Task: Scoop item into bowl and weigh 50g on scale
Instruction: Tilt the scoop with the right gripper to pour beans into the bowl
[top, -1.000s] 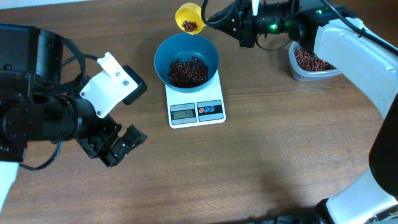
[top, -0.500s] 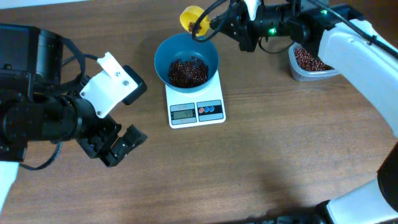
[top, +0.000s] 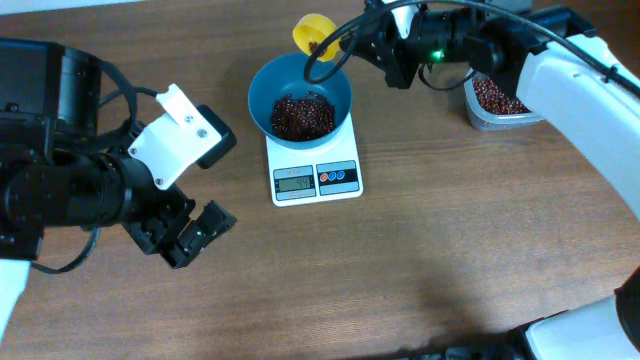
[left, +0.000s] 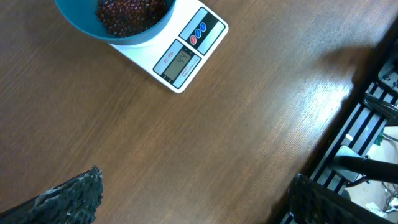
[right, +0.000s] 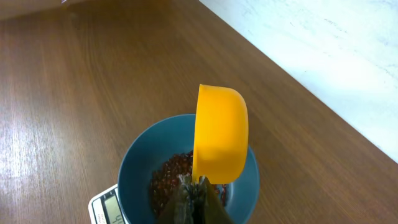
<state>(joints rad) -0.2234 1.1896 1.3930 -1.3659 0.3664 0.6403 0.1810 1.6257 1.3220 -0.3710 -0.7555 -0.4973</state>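
**Yellow scoop tipped above the blue bowl**

Yellow plastic is seen right at the tips of the right gripper (right: 196, 194). It is the scoop (right: 219, 134), and its handle is pinched between jaws that are pressed tight together. The scoop is turned on its side, just ahead of the jaws and a little above them. A few beans are still inside it.

Below and just ahead of these jaws, the teal-blue bowl (right: 132, 163) is found. A heap of dark red-brown beans (top: 302, 116) is held in its bottom. The bowl is set on the white scale (top: 316, 178), and the grey display and the red and blue buttons are turned away from the right jaws. Behind these jaws, beside the arm, a clear tub (top: 497, 100) with more beans is seen.

The jaws of the left gripper (top: 190, 235) are spread wide apart. Nothing is held between them, and only the brown wooden table (left: 236, 143) is seen there. The scale and the bowl are placed well ahead of these jaws and well apart from them.
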